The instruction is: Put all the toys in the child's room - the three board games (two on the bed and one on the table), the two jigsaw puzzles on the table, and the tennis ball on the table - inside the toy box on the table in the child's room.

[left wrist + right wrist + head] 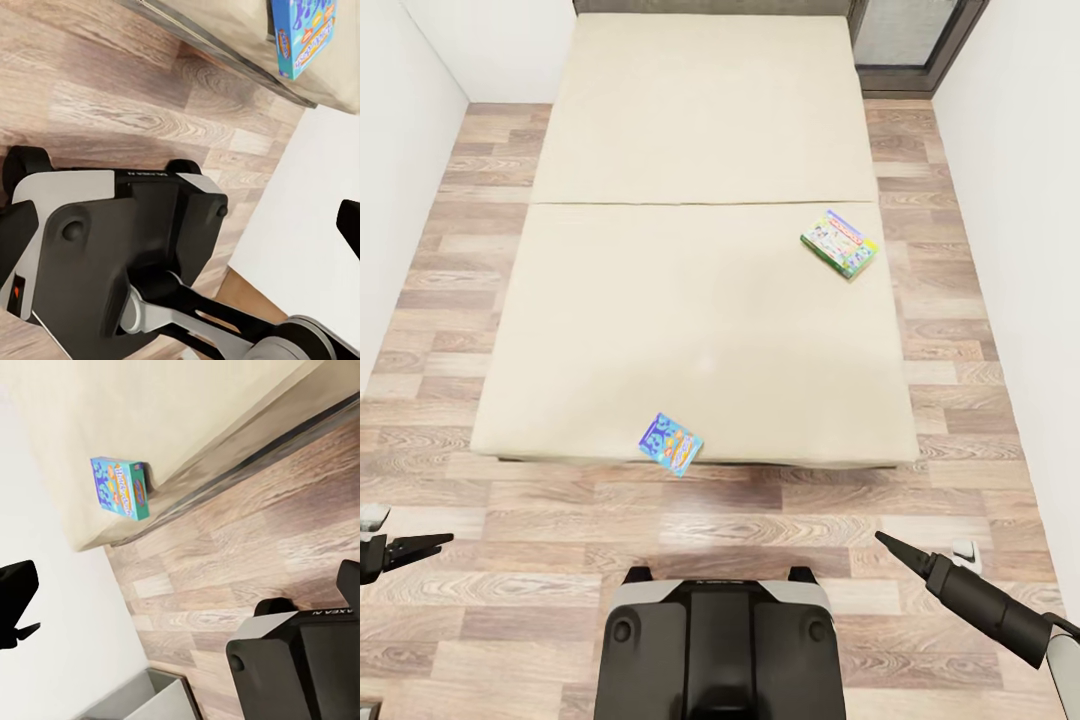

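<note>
Robot base [720, 650] nearest, two board games [670, 443] [840, 243] on bed [700, 300], both end effectors open.

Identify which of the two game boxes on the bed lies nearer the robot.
The blue box, at the bed's near edge. The green-edged box lies farther back, toward the right side.

Left tool [435, 543] and right tool [890, 545] hang low, fingers wide apart, empty.

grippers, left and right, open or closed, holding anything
Left gripper: empty; fingers are wide apart, so it is open.
Right gripper: empty; the black fingers stand wide apart, so it is open.
</note>
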`<state>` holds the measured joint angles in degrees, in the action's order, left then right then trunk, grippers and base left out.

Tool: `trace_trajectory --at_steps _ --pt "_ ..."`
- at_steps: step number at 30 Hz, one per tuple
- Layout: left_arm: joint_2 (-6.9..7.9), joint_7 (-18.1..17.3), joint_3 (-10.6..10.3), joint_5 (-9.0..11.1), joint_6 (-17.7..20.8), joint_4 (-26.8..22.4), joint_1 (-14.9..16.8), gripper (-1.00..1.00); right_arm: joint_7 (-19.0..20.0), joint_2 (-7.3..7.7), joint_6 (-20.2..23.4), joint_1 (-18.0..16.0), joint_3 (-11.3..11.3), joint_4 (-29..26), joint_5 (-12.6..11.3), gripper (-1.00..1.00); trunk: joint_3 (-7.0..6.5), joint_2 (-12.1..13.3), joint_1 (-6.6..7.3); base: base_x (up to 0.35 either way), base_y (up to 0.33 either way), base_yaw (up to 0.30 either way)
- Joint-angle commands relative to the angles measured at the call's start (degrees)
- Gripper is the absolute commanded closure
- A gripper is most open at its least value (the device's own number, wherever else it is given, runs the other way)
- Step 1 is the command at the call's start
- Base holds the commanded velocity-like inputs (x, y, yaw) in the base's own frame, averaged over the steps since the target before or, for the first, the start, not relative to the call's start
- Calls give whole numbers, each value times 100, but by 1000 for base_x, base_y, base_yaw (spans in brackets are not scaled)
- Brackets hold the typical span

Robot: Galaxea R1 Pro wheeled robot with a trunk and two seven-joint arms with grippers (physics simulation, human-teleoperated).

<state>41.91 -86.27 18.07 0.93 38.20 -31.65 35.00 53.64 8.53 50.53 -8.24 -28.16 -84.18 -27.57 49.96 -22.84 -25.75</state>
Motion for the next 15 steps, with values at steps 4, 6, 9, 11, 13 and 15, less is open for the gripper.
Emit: trace_trajectory --at_steps 4,6,9,11,13,15 --pt "-2 -16 3 4 66 1 4 -100 15 0 22 -2 -5 9 -2 -100 -32 -8 -4 20 0 0" --pt "-3 -21 1 10 62 -2 3 -100 15 0 19 -2 -5 12 -2 -100 -51 -8 -4 49 0 0" --pt "-5 -21 -2 11 59 -5 5 -100 13 0 15 -2 -5 14 -2 -100 -79 -8 -4 68 0 0" --pt "-6 -13 -5 8 56 -6 6 -100 14 0 13 -2 -5 15 -2 -100 -98 -8 -4 72 0 0" --pt "-7 -5 -11 7 55 -7 5 -100 13 0 12 -2 -5 15 -1 -100 -116 -8 -4 54 0 0" --pt "-7 5 -16 3 54 -7 4 -100 14 0 11 -2 -8 15 2 -100 -135 -8 -4 35 0 0"
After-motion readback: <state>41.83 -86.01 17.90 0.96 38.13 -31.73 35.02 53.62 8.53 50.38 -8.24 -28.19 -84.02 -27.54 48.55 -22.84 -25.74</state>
